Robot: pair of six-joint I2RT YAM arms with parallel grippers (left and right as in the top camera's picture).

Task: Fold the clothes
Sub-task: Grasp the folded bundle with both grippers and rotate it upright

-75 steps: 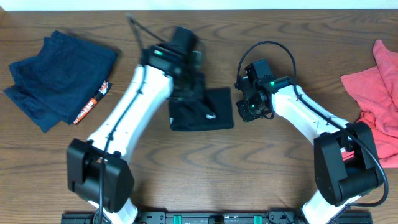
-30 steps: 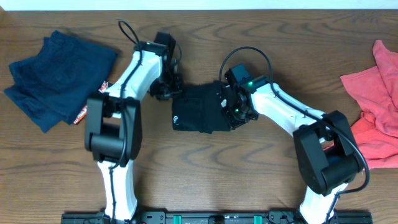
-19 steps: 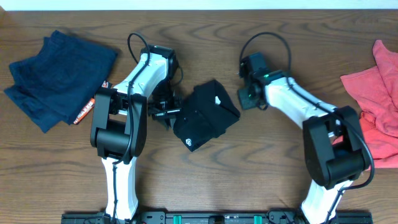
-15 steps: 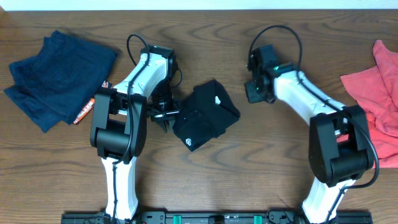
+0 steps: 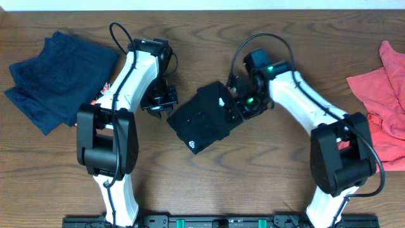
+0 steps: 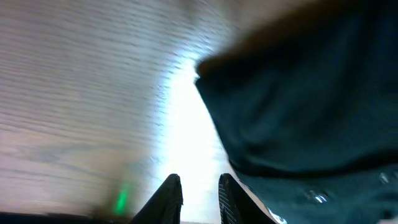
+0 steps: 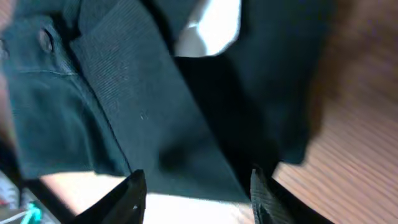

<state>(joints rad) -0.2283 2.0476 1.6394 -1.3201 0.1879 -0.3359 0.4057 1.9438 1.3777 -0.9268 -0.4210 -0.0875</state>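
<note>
The clothes in play are a folded black T-shirt [image 5: 204, 118] with small white marks, lying skewed mid-table. My left gripper [image 5: 158, 99] sits just off its upper-left edge. In the left wrist view the left gripper [image 6: 199, 200] shows a narrow gap with bare table between its fingertips and the black T-shirt [image 6: 298, 112] to the right. My right gripper [image 5: 244, 104] is at the shirt's right corner. The right wrist view shows the right gripper [image 7: 199, 196] standing half open over the black T-shirt [image 7: 143, 106], with nothing pinched.
A folded navy garment [image 5: 60, 77] with an orange tag lies at the far left. A pinkish-red garment [image 5: 383, 95] is crumpled at the right edge. Brown wooden table [image 5: 209, 183] runs along the front.
The right gripper has come back down-left to the shirt's right corner and opened wider. The left gripper has moved down beside the shirt's left edge. The shirt stayed in place.
</note>
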